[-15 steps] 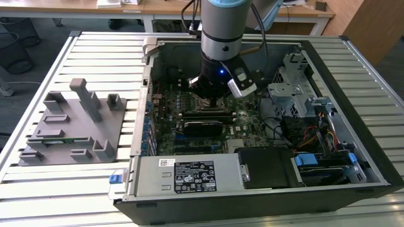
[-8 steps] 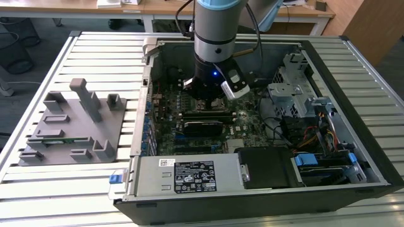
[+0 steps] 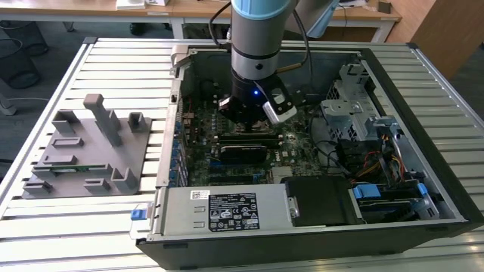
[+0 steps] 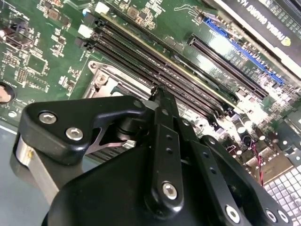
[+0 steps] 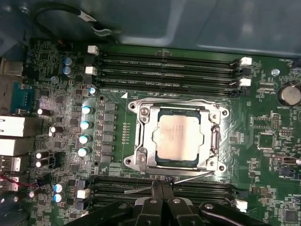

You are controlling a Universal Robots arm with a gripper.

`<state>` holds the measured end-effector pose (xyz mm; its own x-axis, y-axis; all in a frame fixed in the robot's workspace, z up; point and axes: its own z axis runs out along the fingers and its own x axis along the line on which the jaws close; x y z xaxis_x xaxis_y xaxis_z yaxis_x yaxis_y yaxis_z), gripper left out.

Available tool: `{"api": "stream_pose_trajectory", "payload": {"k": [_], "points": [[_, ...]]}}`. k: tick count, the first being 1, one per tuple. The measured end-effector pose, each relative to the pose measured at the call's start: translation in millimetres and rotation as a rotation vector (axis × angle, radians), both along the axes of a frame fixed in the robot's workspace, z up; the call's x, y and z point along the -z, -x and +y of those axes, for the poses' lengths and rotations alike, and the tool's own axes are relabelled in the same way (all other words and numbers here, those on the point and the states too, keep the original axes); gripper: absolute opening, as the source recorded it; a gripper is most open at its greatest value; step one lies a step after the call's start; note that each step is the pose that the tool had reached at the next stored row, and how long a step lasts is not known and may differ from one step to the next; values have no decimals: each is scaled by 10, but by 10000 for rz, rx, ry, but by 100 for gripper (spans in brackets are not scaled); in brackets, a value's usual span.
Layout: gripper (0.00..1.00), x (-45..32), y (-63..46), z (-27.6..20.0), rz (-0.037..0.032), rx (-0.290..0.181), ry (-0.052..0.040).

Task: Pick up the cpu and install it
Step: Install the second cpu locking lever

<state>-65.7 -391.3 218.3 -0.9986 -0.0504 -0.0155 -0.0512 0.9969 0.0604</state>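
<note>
The cpu (image 5: 178, 138), a square silver chip, lies flat inside the metal socket frame (image 5: 141, 141) on the green motherboard (image 5: 263, 141). The thin lever (image 5: 195, 176) runs along the frame's side nearest my fingers. In the first wrist view my gripper (image 5: 162, 187) hovers beside the socket, over the memory slots, its black fingertips pressed together with nothing between them. The second wrist view shows the gripper (image 4: 157, 93) from behind, tips together above the socket's edge. In the exterior view the gripper (image 3: 246, 126) reaches down into the open computer case (image 3: 446, 187).
Rows of memory slots (image 5: 164, 70) flank the socket on both sides. A dark card (image 3: 242, 151) lies just below the gripper. The power supply (image 3: 226, 211) and drive cage (image 3: 355, 110) crowd the case. A grey fixture (image 3: 90, 150) sits on the exterior view's left.
</note>
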Motion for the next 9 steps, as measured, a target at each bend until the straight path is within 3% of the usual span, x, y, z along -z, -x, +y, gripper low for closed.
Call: {"api": "stream_pose_trajectory", "payload": {"k": [9], "points": [[11,58,64,-18,-1,1,-9]]}}
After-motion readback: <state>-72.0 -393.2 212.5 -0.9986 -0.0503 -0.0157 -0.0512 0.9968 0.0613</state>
